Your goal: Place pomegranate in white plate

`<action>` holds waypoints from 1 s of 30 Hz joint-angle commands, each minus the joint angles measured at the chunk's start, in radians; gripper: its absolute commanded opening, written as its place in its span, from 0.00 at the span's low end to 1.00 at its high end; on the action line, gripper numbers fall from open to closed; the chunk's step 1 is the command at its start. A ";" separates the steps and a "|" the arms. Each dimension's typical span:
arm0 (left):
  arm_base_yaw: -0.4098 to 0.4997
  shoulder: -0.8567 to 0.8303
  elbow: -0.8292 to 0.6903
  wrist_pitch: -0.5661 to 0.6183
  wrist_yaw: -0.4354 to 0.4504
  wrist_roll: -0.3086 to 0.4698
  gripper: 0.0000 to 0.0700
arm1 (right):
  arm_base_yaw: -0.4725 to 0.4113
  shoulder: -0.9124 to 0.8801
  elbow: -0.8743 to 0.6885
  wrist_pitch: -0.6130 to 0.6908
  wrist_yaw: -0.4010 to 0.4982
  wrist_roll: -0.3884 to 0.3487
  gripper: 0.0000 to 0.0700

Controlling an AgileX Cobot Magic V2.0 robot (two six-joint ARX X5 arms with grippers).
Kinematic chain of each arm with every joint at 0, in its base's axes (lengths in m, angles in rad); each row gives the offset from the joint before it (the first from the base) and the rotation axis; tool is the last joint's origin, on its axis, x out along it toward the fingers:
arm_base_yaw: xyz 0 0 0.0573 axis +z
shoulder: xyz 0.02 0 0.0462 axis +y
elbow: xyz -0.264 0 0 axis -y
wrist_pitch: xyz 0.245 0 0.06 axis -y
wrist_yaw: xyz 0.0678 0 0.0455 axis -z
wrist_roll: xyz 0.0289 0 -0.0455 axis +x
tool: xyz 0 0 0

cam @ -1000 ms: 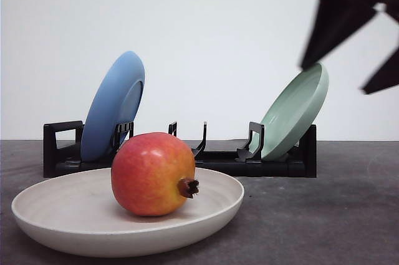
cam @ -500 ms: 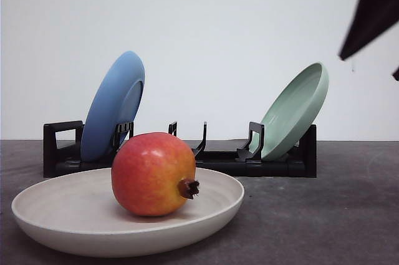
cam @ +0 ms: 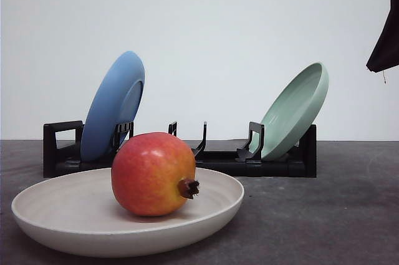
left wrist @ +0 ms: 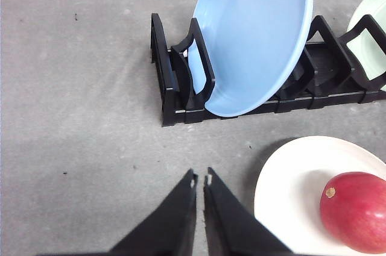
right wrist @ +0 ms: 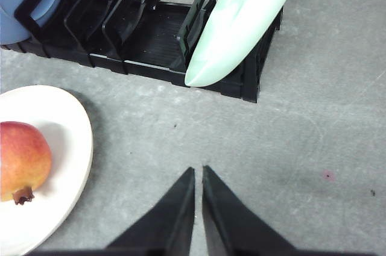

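Pulled further up and right since before, right claw (right wrist: 198, 174) pressed together like left claw (left wrist: 199, 179), pomegranate (cam: 153, 173) resting in white plate (cam: 68, 231) on grey desk (cam: 324, 215), no writing legible.

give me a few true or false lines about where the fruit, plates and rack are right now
1. The pomegranate lies in the white plate. True.
2. The blue plate lies flat on the table. False: it stands tilted in the black rack.
3. The pale green plate leans in the rack's other end from the blue one. True.
4. The right tool is shut on the pomegranate. False: its fingers are closed on nothing, over bare table beside the white plate.
5. The left tool is wide open. False: its fingers are nearly together, holding nothing.
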 commanded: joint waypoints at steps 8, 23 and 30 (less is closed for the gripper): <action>0.014 -0.013 -0.032 0.016 0.001 0.000 0.00 | 0.003 0.003 0.002 0.010 0.000 -0.008 0.03; 0.119 -0.406 -0.494 0.398 -0.001 0.012 0.00 | 0.003 0.003 0.002 0.010 0.000 -0.008 0.03; 0.127 -0.562 -0.621 0.419 -0.078 0.016 0.00 | 0.003 0.003 0.002 0.010 0.000 -0.008 0.03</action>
